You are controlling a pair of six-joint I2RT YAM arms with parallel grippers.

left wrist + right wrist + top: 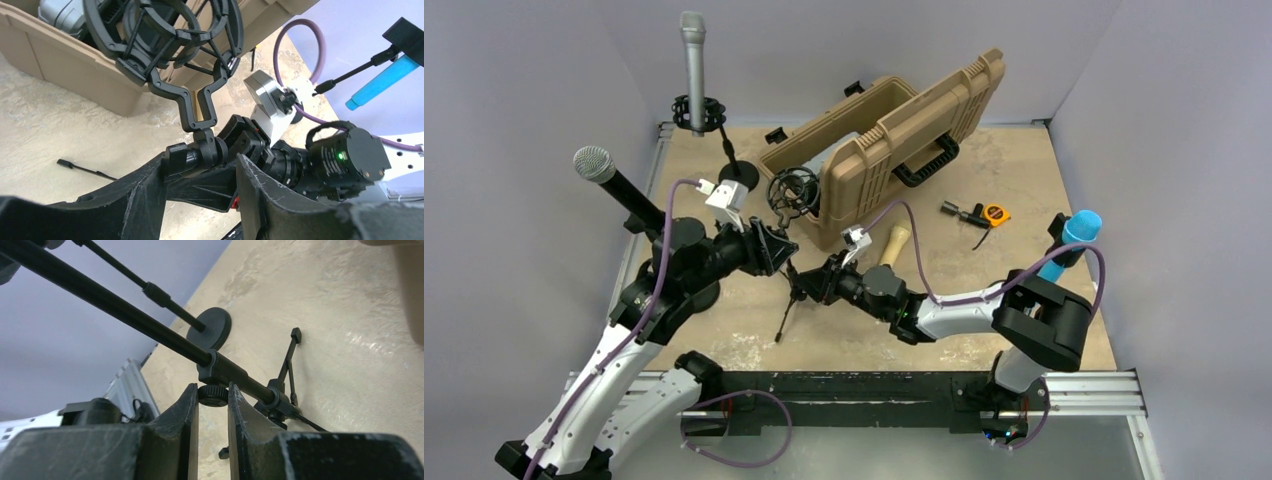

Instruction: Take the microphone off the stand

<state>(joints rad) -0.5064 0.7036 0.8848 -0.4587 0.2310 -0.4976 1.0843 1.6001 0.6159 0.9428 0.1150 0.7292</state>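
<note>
Near the middle of the tabletop [984, 290], a small tripod stand [786, 312] is flanked by both arms. A black shock mount [792, 190] is carried at its top, toward 12 o'clock, just beside the open tan case [894, 150]. The right fingers [182, 425] are pressed together on a knurled knob [212, 395] at the clamp on the stand's pole, and the knob is pinched between them. The left fingers [145, 200] are spread on either side of the swivel joint [202, 150] under the shock mount; a gap is seen on one side of it, and no firm hold can be made out. No microphone sits in that mount. A silver microphone [693, 60] is held upright in a second shock mount [699, 108] on a round-base stand [744, 176] at 11 o'clock. A black handheld microphone [596, 163] with a silver grille is seen tilted at 9 o'clock, and a blue microphone [1074, 232] at 3 o'clock. An orange tape measure [995, 214] lies at 2 o'clock, well apart from both arms.
</note>
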